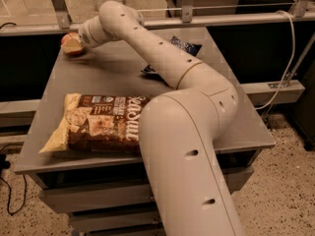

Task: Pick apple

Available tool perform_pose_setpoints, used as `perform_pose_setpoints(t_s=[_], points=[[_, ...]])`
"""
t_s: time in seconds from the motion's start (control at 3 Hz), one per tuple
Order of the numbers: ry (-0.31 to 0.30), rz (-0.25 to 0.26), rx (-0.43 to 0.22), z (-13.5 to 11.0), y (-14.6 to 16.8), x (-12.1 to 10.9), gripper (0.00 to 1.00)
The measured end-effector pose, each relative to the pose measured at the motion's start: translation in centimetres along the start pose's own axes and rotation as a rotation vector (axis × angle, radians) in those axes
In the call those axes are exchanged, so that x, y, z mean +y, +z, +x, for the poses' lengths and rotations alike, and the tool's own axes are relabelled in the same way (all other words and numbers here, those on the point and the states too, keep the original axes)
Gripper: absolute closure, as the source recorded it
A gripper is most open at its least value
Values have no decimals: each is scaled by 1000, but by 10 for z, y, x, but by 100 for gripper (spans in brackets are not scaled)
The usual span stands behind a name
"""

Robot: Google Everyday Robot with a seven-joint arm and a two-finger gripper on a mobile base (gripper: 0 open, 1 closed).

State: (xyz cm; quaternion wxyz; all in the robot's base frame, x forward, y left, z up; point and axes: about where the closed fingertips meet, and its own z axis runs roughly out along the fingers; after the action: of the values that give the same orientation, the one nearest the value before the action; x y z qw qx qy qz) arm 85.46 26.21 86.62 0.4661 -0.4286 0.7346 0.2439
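Observation:
The apple (66, 38), small, round and red, is at the far left corner of the grey table (113, 73). My gripper (73, 44) is at the end of the long cream arm that reaches across the table. It is closing around the apple, and a tan finger (74, 46) covers part of the apple. The apple's red upper part and a red strip below the finger show. The apple still touches the table.
A large brown Sea Salt snack bag (98, 124) lies at the front left of the table. A dark blue snack bag (183, 47) lies at the back, partly behind the arm. A metal rail (187, 18) runs behind the table. The apple is close to the table's left edge.

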Motion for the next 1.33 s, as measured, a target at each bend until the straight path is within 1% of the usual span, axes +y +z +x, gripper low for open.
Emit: perform_pose_setpoints(t_s=[0.33,0.67,1.0,1.33], points=[[-15,-11,-12,-9,1,5,64],[-69,-11,-51,-21,-27,3,88],[-137,1,-109,-33,-80,-4,100],[-174,20,-172,-22,-154,-16,100]])
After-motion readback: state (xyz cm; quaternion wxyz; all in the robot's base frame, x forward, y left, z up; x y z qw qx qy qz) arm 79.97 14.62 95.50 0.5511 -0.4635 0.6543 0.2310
